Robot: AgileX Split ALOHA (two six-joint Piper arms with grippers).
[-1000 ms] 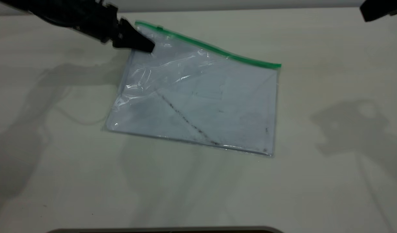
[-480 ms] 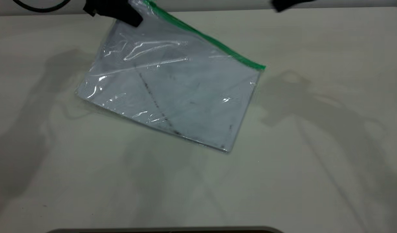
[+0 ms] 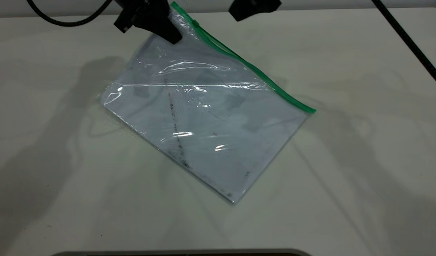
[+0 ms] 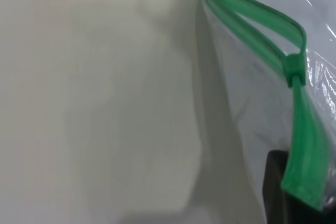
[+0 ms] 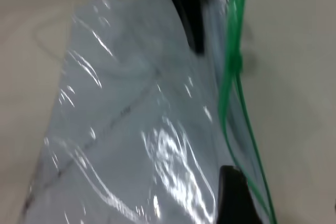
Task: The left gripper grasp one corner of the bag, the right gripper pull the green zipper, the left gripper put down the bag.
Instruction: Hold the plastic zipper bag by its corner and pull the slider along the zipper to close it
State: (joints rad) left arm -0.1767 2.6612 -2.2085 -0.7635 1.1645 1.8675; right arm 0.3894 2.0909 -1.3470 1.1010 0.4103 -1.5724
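Observation:
My left gripper (image 3: 172, 36) is at the back of the table, shut on the corner of the bag (image 3: 175, 10), which it holds raised. In the left wrist view its jaws (image 4: 302, 198) clamp the film beside the green strip end. The bag (image 3: 203, 117) is clear plastic with a dark diagonal streak; it slopes down and its lowest corner (image 3: 233, 201) rests on the table. The green zipper (image 3: 253, 69) runs along its upper right edge, and its slider tab (image 3: 195, 23) (image 4: 294, 67) sits near the held corner. My right gripper (image 3: 255, 8) hovers just right of the zipper, open and apart from it; one finger (image 5: 233, 198) shows beside the strip (image 5: 231, 77).
The table (image 3: 363, 160) is plain pale white. A braided black cable (image 3: 409, 42) crosses the back right corner, and a smooth black cable (image 3: 68, 21) loops at the back left. A dark rim (image 3: 182, 253) lies along the front edge.
My left gripper lifted the corner and shifted right, so the bag swung and its low corner moved towards the front. My right gripper came in from the far right to beside the zipper.

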